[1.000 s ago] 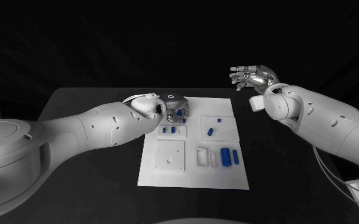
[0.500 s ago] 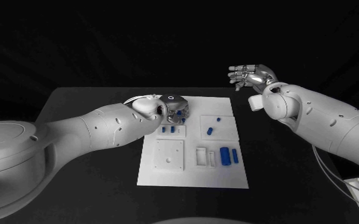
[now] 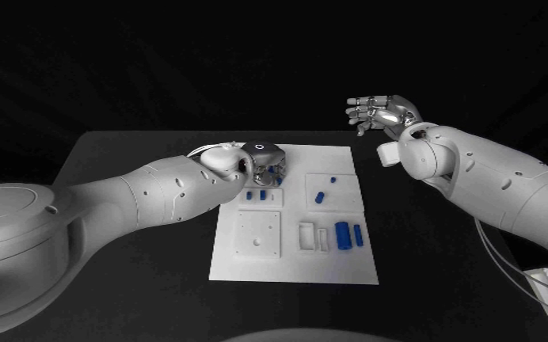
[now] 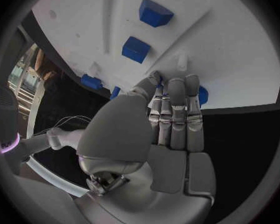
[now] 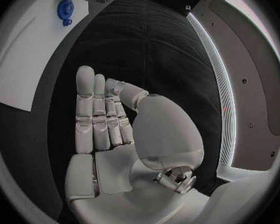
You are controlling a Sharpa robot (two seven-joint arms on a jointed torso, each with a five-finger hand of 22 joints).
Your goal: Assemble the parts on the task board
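One task board [image 3: 343, 267]; left hand [image 3: 265, 165], right hand [image 3: 382, 114]

Head camera overlooks task board [image 3: 294, 215]; wrist cameras close behind hands

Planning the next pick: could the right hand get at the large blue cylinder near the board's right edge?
Probably yes: the right hand hangs open above the table, and the large blue cylinder lies uncovered.
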